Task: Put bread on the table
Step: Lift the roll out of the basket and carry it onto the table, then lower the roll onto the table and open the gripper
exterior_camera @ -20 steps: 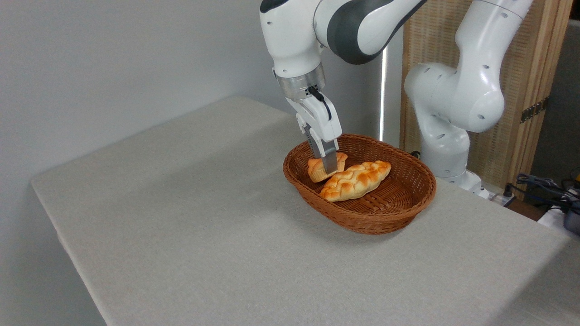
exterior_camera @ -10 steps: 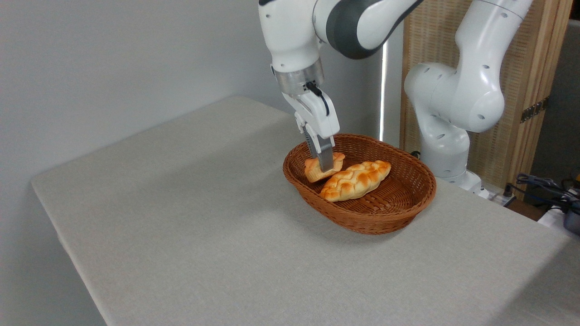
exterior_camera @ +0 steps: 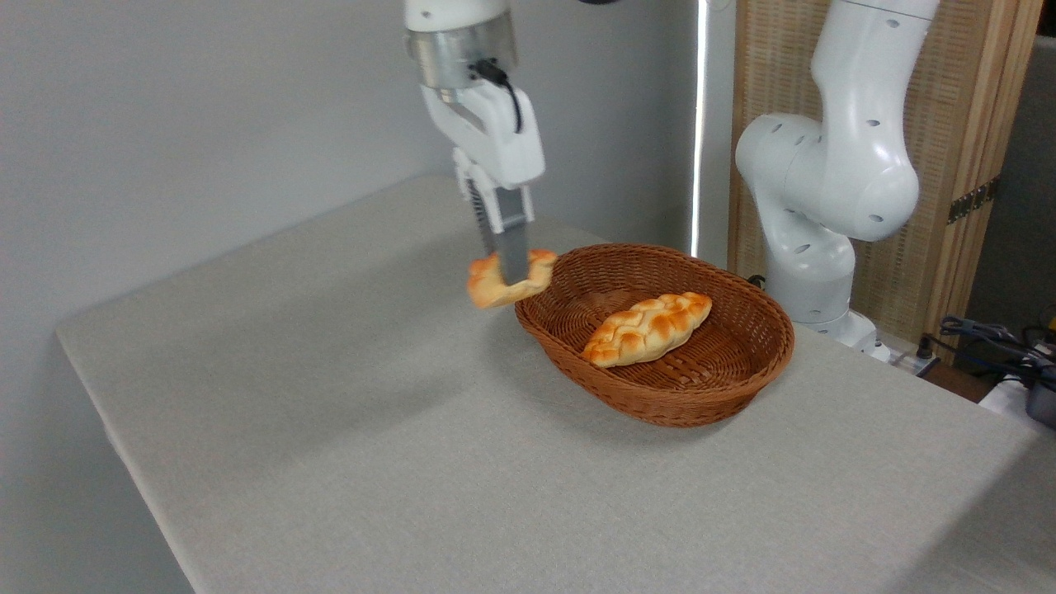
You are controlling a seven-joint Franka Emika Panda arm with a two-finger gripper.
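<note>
Bread (exterior_camera: 495, 286) hung in the air when I looked, pinched between the fingers of the gripper (exterior_camera: 513, 272), which pointed straight down and were closed on it across its middle. From my seat I saw only the near finger plainly; the far one was hidden behind the bun, so I judged the grip by the way the bun hung there with nothing under it. It sat tilted in the pinch, top leaning toward the right, and slightly blurred.

Outward from that, the bun was clear of the wicker basket (exterior_camera: 726, 388), just beyond its left rim and above it, with the table (exterior_camera: 330, 429) well below. The braided loaf (exterior_camera: 648, 327) lay alone in the basket.

My worry from there was the hold. The pinch looked narrow against a soft, lumpy bun already tipped to one side, so a quick swing or a hard stop could let it roll out and drop. Being so near the rim, it might bounce back into the basket or strike the wicker. Opening the fingers from that height could also send it rolling toward the table edge.
</note>
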